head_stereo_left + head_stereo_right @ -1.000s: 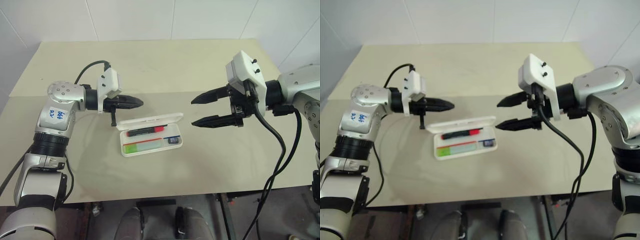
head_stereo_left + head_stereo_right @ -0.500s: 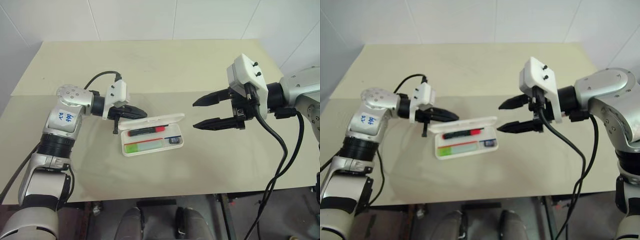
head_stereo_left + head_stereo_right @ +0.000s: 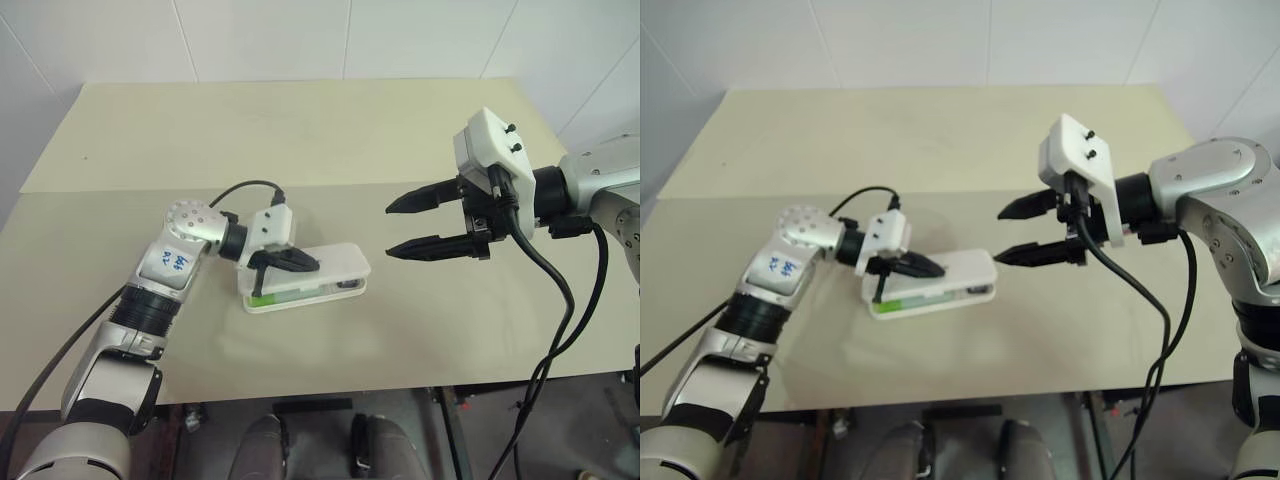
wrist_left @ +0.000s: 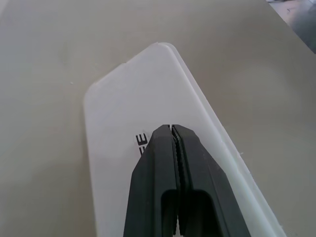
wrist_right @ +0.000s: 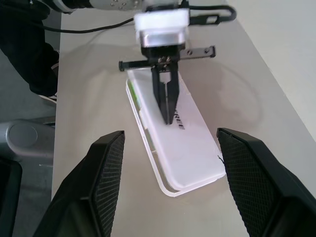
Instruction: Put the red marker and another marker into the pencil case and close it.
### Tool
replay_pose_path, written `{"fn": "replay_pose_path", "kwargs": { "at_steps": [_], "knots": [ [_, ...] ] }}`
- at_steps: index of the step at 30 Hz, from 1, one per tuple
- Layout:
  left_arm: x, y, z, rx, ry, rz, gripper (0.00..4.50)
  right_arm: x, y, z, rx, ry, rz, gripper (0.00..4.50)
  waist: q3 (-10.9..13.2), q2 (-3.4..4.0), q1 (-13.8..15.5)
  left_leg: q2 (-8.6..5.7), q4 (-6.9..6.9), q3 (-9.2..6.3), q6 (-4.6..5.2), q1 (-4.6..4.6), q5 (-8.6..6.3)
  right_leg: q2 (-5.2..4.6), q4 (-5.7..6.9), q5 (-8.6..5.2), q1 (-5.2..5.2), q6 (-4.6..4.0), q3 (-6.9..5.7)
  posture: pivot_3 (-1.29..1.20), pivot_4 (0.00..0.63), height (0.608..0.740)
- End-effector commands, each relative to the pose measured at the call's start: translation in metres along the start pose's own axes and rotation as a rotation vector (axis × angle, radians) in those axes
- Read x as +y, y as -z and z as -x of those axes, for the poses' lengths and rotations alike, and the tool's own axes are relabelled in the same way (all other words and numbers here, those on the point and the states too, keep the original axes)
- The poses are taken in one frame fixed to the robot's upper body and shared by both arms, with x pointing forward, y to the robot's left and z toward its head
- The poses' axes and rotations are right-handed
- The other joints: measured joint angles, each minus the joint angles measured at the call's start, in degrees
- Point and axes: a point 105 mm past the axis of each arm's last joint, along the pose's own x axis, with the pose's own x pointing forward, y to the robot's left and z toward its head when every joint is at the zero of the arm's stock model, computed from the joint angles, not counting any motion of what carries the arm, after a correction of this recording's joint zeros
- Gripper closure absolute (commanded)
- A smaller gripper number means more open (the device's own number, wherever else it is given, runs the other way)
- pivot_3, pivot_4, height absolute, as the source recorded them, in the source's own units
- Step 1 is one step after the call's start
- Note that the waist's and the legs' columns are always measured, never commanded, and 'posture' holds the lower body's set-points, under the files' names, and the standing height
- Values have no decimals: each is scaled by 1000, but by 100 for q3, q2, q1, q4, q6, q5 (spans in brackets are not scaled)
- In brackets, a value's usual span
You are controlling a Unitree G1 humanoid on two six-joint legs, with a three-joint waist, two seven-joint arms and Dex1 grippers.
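The bench [image 3: 420,340] carries the pencil case [image 3: 335,265] near its middle, lid lowered over the tray, a green strip showing at the front edge; closing is the step in hand, and the next move likely calls for a firm downward press; the left pincer [image 3: 300,264], fingers together, rests on the lid, arm angled down; the right pincer [image 3: 392,229] hangs apart, empty, beside the case.

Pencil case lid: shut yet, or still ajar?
Nearly shut, not fully: the lid lies over the pencil case under the closed left gripper, but a gap shows green along the front edge.
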Motion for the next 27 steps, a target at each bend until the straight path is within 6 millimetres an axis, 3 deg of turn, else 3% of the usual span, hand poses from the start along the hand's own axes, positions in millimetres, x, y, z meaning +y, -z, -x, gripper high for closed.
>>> {"fn": "replay_pose_path", "kwargs": {
  "at_steps": [1,10,14,17,20,23,27],
  "knots": [
    [-5,9,-5,51,2,-45,4462,3,-11,9,-17,30,47,1351,0,0,2,0,0,0,0,0,0,0,0,0,0,0,0,0,150,740],
    [-19,23,-24,93,27,-61,4462,4,-8,8,-12,32,33,1351,-1,0,15,0,5,-1,3,3,-2,-1,2,0,5,0,1,0,150,740],
    [-14,17,-24,60,-12,-55,4462,4,-8,7,-16,32,34,1351,-1,1,18,0,6,-1,4,6,-2,-1,4,0,7,0,1,0,150,740],
    [3,-4,-1,-33,-105,-3,4462,3,-10,7,-24,35,36,1351,-1,1,7,0,7,-1,5,6,-3,-1,4,0,7,0,1,0,150,740],
    [18,-24,35,-133,-218,60,4462,2,-9,7,-27,41,34,1351,-1,1,-24,2,3,-1,5,1,-3,0,4,0,0,0,1,0,150,740],
    [19,-37,67,-207,-276,127,4462,1,-8,7,-30,42,32,1351,-1,1,-63,5,-3,-1,4,2,-2,2,1,0,-1,0,2,0,150,740],
    [12,-40,99,-222,-354,184,4462,-2,-5,7,-37,45,28,1351,-1,1,-78,5,-2,0,4,2,-2,1,0,0,1,0,4,0,150,740]
  ]
}}
